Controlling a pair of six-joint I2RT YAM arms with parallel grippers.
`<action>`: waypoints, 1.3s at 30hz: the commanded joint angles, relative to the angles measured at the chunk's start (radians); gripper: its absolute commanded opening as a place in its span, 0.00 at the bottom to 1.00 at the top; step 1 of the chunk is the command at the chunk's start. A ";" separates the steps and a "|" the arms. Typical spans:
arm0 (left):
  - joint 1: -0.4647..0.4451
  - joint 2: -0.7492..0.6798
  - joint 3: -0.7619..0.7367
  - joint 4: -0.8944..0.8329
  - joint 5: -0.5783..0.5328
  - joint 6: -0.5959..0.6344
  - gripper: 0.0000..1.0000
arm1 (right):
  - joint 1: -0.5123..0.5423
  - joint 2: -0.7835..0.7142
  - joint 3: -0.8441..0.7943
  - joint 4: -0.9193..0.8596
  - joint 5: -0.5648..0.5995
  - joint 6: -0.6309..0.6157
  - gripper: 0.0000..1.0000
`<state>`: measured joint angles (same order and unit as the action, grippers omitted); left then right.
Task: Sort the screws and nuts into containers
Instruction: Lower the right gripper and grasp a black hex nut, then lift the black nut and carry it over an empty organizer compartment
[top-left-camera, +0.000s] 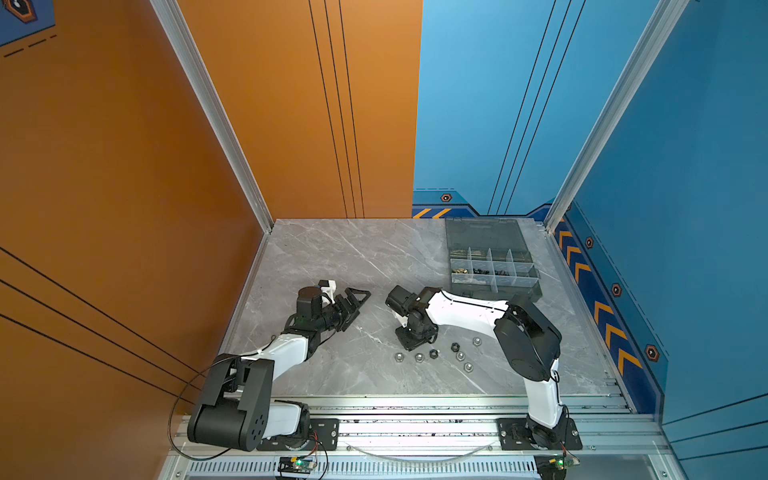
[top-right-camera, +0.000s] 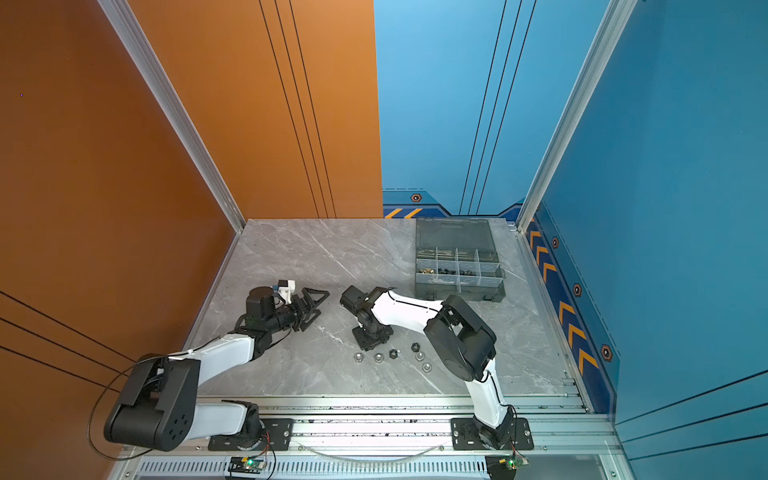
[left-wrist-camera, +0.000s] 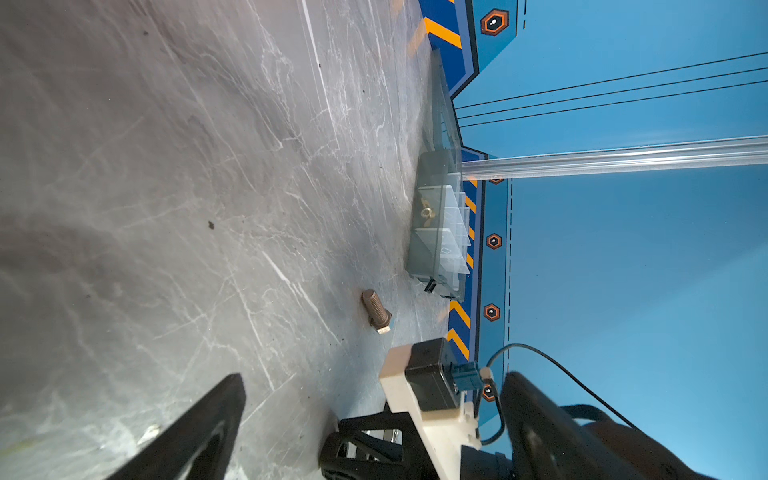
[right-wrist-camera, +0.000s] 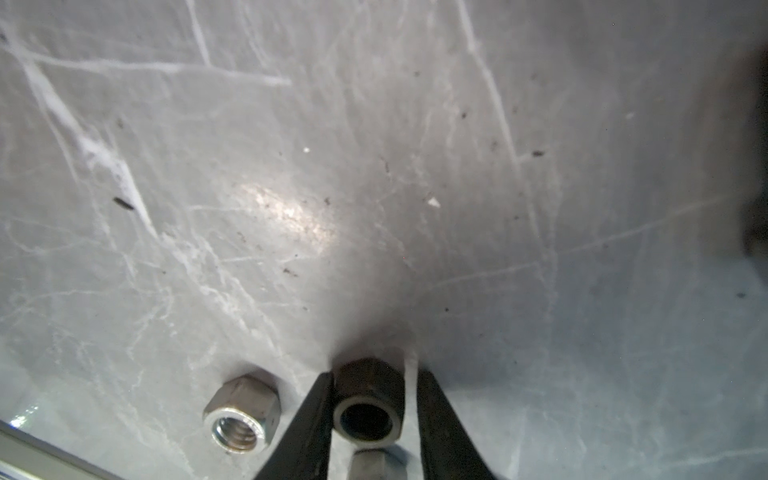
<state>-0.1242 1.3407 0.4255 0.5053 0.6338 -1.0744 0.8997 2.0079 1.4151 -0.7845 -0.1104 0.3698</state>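
**Right claw astride a black nut at the front of the table**

Nearest, at about five o'clock on the table (top-left-camera: 332, 257), loose nuts (top-left-camera: 460, 355) lie scattered. The right claw (right-wrist-camera: 374, 374) points down among them, its fingers (right-wrist-camera: 307, 415) either side of the black nut (right-wrist-camera: 369, 405). One finger touches the nut and the other is just off it, so the claw is not yet clenched; taking opposite flats should stop the nut skidding. A silver nut (right-wrist-camera: 241, 415) sits just beside it. At nine o'clock the left claw (top-left-camera: 353, 301) is held low, released and empty, probably to stay clear. Beyond it a bolt (left-wrist-camera: 376, 311) lies on the table. Farthest, at one o'clock, the box (top-left-camera: 498, 293) stands with its lid (top-left-camera: 482, 232) laid back, ready to receive parts.
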 joint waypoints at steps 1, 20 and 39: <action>0.007 -0.015 -0.009 0.000 0.021 0.008 0.98 | 0.005 0.029 0.015 -0.051 0.029 0.014 0.29; -0.008 -0.005 0.027 0.001 0.020 -0.009 0.98 | -0.405 -0.266 -0.029 -0.008 -0.188 -0.119 0.00; -0.038 0.023 0.061 0.007 0.007 -0.011 0.98 | -1.020 -0.011 0.319 -0.046 -0.020 -0.115 0.01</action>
<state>-0.1581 1.3655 0.4625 0.5060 0.6338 -1.0828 -0.0978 1.9690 1.6955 -0.7853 -0.1780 0.2440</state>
